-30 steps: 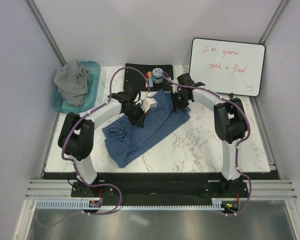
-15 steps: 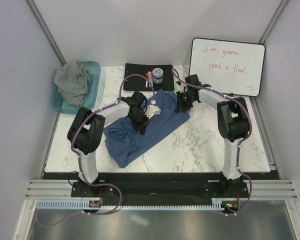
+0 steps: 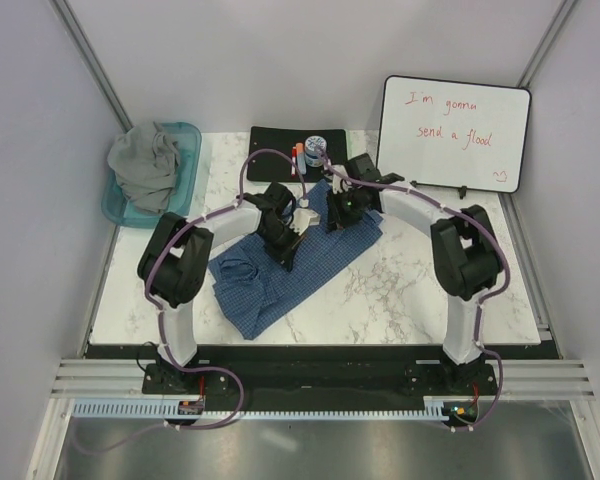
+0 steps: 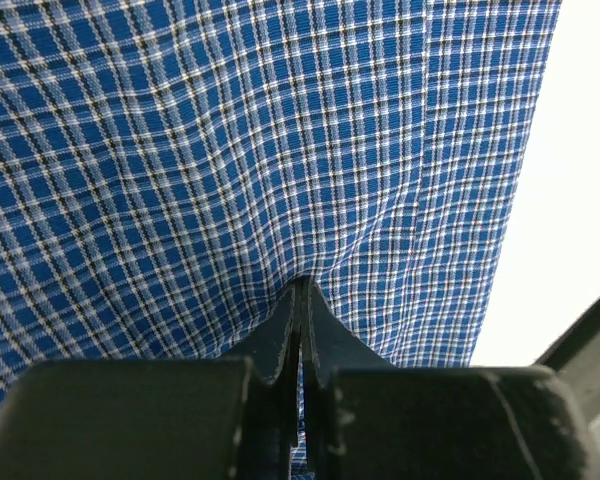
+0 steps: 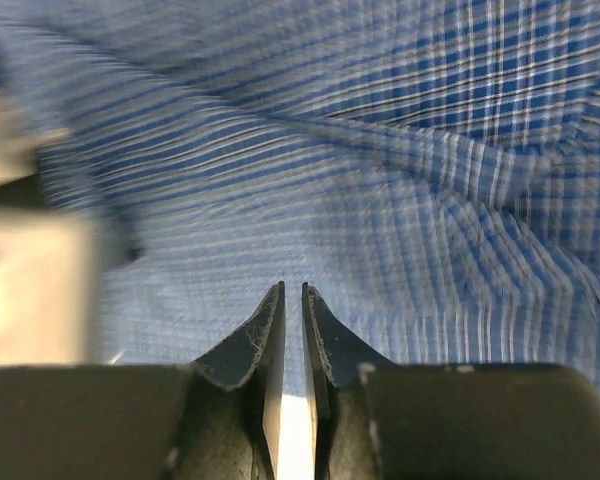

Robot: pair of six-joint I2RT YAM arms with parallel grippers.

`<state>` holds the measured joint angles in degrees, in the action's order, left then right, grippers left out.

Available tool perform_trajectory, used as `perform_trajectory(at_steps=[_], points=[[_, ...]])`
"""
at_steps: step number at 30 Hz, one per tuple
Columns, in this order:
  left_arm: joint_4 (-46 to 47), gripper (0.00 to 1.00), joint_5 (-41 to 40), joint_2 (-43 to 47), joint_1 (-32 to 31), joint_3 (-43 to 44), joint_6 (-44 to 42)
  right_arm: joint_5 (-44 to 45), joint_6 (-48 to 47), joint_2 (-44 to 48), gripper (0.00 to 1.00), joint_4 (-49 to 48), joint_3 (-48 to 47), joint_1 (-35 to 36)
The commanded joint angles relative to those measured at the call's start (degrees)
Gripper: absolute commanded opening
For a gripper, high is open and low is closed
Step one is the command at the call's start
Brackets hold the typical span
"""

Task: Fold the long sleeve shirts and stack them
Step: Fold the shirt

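The blue-and-white check shirt (image 3: 280, 270) lies spread aslant across the middle of the marble table (image 3: 410, 290). My left gripper (image 3: 302, 222) is at the shirt's middle. In the left wrist view the gripper (image 4: 301, 285) is shut on a raised pinch of the check cloth (image 4: 230, 150). My right gripper (image 3: 337, 215) hovers just to the right of it, over the far end. In the right wrist view the gripper (image 5: 291, 290) shows a narrow gap with nothing in it, above the blurred cloth (image 5: 400, 150). The grey shirt (image 3: 145, 165) lies bunched in a teal tub.
The teal tub (image 3: 187, 140) stands at the far left corner. A black mat (image 3: 275, 140) at the back carries a small jar (image 3: 315, 150) and a marker (image 3: 298, 153). A whiteboard (image 3: 455, 130) leans at the back right.
My left gripper has moved down to the shirt and closed on the cloth. The right gripper has swung left toward it, and its jaws have parted slightly.
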<state>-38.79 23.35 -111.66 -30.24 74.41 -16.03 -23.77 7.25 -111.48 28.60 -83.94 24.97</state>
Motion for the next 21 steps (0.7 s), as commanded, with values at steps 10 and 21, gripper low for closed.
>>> perform_trajectory(at_steps=[10, 21], points=[[2.6, 0.02, 12.2, -0.1, -7.4, -5.4, 6.8, 9.0, -3.0, -13.8, 0.18, 2.6, -7.2, -0.2], [16.0, 0.18, 30.5, 23.1, 4.3, -11.4, 17.8, 3.9, -11.1, -23.9, 0.18, 1.8, -21.3, 6.1]])
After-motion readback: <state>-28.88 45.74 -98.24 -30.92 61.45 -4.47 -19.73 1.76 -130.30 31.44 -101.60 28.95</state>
